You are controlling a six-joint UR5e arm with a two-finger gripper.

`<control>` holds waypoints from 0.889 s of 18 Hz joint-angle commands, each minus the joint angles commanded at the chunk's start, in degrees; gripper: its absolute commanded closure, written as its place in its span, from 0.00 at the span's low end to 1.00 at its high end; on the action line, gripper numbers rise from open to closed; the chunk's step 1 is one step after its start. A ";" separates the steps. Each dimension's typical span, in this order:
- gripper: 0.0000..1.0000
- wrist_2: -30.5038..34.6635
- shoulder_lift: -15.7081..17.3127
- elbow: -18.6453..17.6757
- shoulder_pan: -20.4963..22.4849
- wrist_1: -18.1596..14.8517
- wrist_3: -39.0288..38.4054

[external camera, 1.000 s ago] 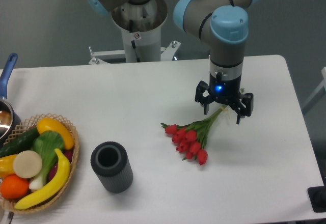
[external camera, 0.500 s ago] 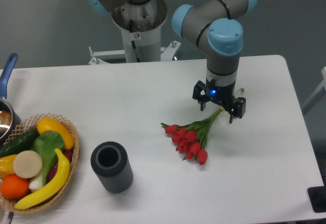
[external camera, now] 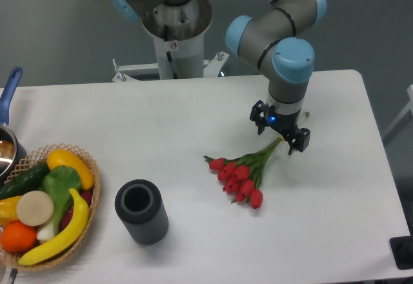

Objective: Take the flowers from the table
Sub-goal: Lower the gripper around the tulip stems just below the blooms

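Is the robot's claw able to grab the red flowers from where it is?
Probably yes. The gripper hangs right over the stem end of the flowers, jaws apart, and nothing sits between them.

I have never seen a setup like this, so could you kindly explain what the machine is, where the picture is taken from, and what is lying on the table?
The grey and blue machine is a robot arm, and its gripper is a two-finger claw. One fixed camera looks down at the white table from the front. The gripper hangs just over the stem end of the flowers, a bunch of red tulips lying flat. It holds nothing; its fingers look spread. Nearer the front stands a dark ribbed cylinder. At the left edge, a wicker basket holds fruit and vegetables, and a pot with a blue handle sits behind it.
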 joint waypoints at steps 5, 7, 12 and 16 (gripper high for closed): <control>0.00 -0.18 -1.76 -0.18 -0.35 0.00 -0.09; 0.00 -0.26 -2.20 -0.26 -0.53 0.00 -0.09; 0.00 -0.35 -3.17 -0.88 -1.41 -0.09 -0.09; 0.00 -0.26 -3.17 -1.93 -1.41 0.09 0.00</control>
